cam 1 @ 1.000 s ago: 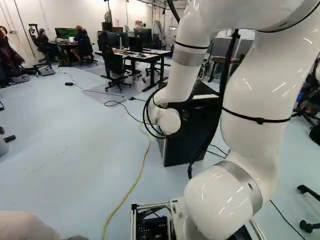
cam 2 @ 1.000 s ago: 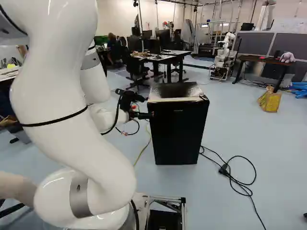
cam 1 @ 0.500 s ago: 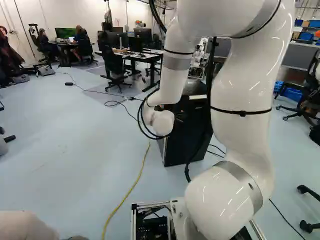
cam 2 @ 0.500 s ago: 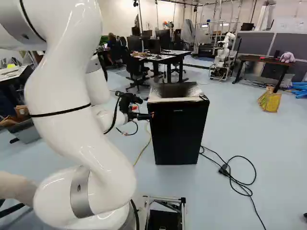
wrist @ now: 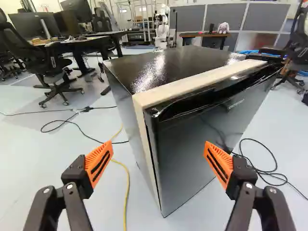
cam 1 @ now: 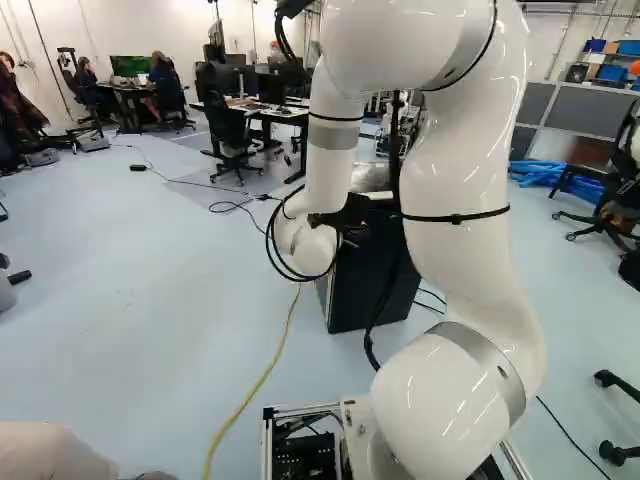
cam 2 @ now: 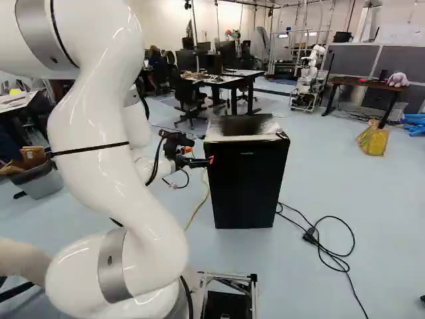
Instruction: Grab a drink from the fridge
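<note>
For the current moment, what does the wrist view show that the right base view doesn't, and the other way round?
Only the wrist view: the side wall of the fridge, and the wide gap between the open tool's two orange pads.

Only the right base view: the white arm and the yellow bag on the floor.

Both: the fridge's front and top, the tool, the yellow cable, the black cable beside the fridge, and another robot in the background.
</note>
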`<state>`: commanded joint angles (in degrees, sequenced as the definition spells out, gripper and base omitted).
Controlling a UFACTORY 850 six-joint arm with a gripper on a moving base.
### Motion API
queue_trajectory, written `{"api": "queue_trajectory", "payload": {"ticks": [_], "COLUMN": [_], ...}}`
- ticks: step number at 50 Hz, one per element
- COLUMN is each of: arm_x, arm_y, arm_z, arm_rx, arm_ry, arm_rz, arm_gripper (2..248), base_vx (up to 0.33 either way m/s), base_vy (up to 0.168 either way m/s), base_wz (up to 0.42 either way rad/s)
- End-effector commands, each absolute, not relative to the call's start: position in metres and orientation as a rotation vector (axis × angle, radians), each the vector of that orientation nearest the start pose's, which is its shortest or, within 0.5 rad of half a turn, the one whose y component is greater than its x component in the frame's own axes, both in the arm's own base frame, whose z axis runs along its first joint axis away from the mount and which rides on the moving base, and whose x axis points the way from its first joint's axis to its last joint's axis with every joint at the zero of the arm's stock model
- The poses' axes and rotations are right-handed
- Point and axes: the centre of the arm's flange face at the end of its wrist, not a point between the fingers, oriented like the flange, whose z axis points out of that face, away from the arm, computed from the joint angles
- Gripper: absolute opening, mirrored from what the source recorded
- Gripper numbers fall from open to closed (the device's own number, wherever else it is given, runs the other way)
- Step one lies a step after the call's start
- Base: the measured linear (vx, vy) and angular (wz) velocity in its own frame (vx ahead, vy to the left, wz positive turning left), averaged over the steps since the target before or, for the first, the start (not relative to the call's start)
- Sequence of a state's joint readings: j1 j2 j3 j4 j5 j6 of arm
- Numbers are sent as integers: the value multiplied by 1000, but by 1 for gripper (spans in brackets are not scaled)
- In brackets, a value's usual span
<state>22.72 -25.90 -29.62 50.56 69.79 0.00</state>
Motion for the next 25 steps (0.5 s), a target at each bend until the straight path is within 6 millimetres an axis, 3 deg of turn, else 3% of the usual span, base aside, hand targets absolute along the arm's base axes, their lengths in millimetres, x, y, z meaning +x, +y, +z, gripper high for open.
{"api": "queue_trajectory", "payload": {"ticks": [25], "arm_x": [406], "arm_y": [107], "arm_z": [248], "arm_rx": [-2662], "arm_ry": [821], "arm_rz": [-2101], "arm_gripper": [247], "base_vx": [0], "base_vy": [0], "base_wz": [0]}}
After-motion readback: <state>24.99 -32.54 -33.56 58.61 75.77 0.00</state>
